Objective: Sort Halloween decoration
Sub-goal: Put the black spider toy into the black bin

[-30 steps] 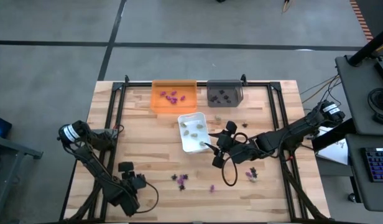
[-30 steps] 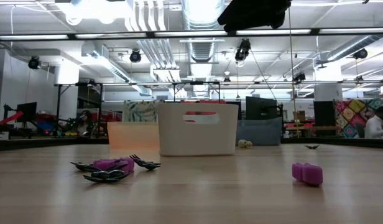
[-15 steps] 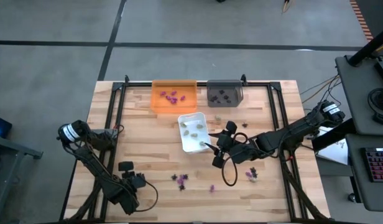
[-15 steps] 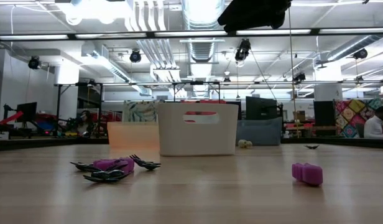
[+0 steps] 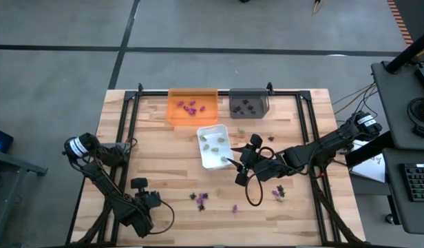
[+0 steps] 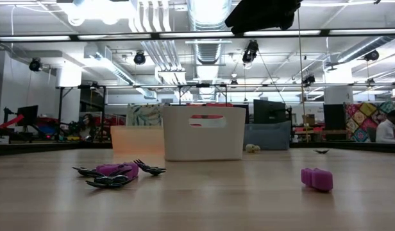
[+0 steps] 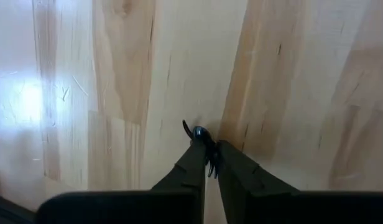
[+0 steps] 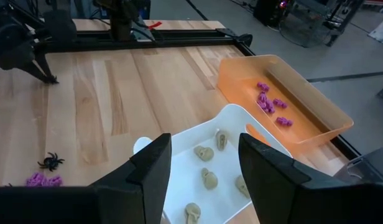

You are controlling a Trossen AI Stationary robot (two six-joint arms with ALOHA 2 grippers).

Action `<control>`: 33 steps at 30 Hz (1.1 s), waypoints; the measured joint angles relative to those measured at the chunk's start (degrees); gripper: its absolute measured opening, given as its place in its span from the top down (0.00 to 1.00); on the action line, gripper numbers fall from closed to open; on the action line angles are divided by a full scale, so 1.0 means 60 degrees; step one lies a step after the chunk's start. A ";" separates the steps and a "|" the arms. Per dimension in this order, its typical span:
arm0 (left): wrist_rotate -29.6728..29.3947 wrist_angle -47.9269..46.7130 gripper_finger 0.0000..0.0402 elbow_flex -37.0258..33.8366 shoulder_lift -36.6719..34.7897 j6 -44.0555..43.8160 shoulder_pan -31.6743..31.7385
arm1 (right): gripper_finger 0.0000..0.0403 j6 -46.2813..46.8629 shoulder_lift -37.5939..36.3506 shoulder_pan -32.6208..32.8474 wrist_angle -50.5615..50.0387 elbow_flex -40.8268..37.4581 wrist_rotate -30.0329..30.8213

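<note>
Black spider (image 7: 199, 133) now pinched by left end effector (image 7: 208, 151), previously apart, right end effector (image 8: 203, 163) unchanged, apart.

The Halloween decoration is many tiny pieces: purple ones (image 5: 189, 106) lie in the orange tray, black spiders (image 5: 245, 106) in the grey tray, and pale beige skulls (image 8: 204, 176) in the white tray. On the bare desk, a purple piece among black spiders (image 6: 114, 173) lies apart from a lone purple piece (image 6: 316, 179), with one more purple and black cluster (image 5: 278, 192) nearby. One small black spider (image 7: 199, 135) is pinched between the left fingers (image 7: 190, 165), low against the desk.
</note>
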 joint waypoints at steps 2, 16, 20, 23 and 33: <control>-0.0039 -0.0039 0.99 0.0032 -0.0027 -0.0014 -0.0015 | 0.56 -0.0004 0.0000 0.0000 0.0000 0.0000 -0.0002; -0.2397 -0.0137 1.00 0.0549 -0.1384 -0.0713 -0.0036 | 0.56 -0.0011 0.0000 0.0000 0.0000 -0.0069 -0.0137; -0.4250 0.0561 1.00 0.0557 -0.2168 -0.0585 -0.0033 | 0.56 -0.0629 0.0114 -0.0004 0.0598 -0.0277 -0.1976; -0.6022 0.1537 1.00 0.0557 -0.2591 0.0212 -0.0014 | 0.56 -0.1857 0.0531 0.0004 0.2067 -0.0615 -0.3425; -0.7773 0.5866 1.00 0.0540 -0.2803 0.4817 0.0812 | 0.56 -0.4607 0.2780 -0.0186 0.6929 -0.0459 -0.5003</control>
